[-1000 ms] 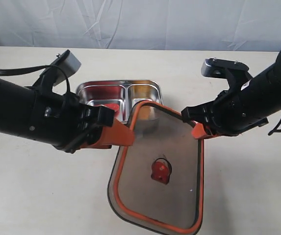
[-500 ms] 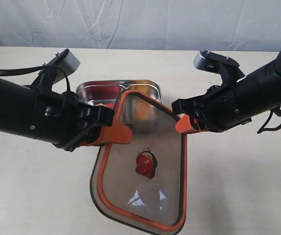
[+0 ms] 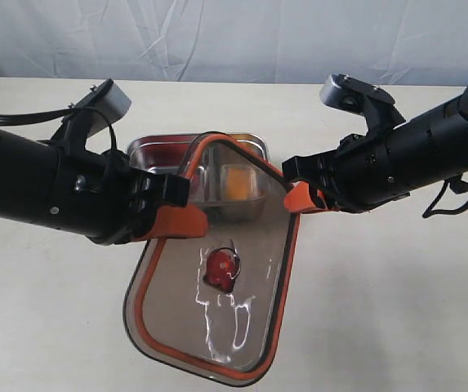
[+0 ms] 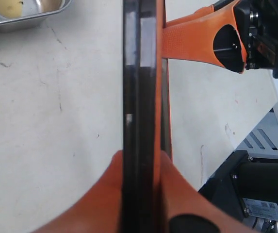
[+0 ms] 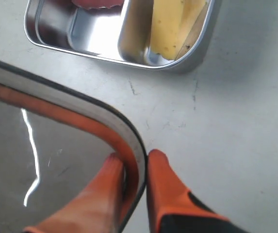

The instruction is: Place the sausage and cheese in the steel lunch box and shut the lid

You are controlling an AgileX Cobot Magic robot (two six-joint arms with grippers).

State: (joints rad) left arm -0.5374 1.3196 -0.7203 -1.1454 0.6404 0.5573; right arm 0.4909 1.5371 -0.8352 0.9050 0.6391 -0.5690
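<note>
The dark translucent lid hangs tilted above the table, orange rim seal and valve tab facing the exterior camera. My left gripper is shut on its left edge, seen edge-on in the left wrist view. My right gripper is shut on the upper right corner. Behind the lid sits the steel lunch box. The yellow cheese lies in the smaller compartment. A red bit of the sausage shows in the larger one.
The pale table carries nothing else near the box. A white cloth backdrop hangs behind the table's far edge. The right arm's orange fingers show in the left wrist view beyond the lid.
The lid has swung left and turned, its lower end moving toward the left. The right gripper has shifted left and slightly up with its corner. The left gripper has barely moved.
</note>
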